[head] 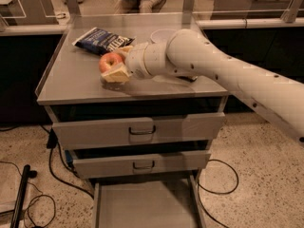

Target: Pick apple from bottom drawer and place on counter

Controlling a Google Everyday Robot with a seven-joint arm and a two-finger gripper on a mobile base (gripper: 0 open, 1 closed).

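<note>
The red-orange apple (109, 61) sits between the cream fingers (117, 73) of my gripper (114, 63), low over the left-middle of the counter (71, 82), at or just above its surface. The gripper is shut on the apple. My white arm reaches in from the right across the counter. The bottom drawer (142, 205) is pulled open below, and its grey floor shows nothing in it.
A dark blue snack bag (101, 39) lies on the counter behind the apple. A white bowl (163, 33) stands at the back, partly behind my arm. Two upper drawers with dark handles (141, 129) are closed. Cables (57, 175) and a black bar (21, 194) lie on the floor at the left.
</note>
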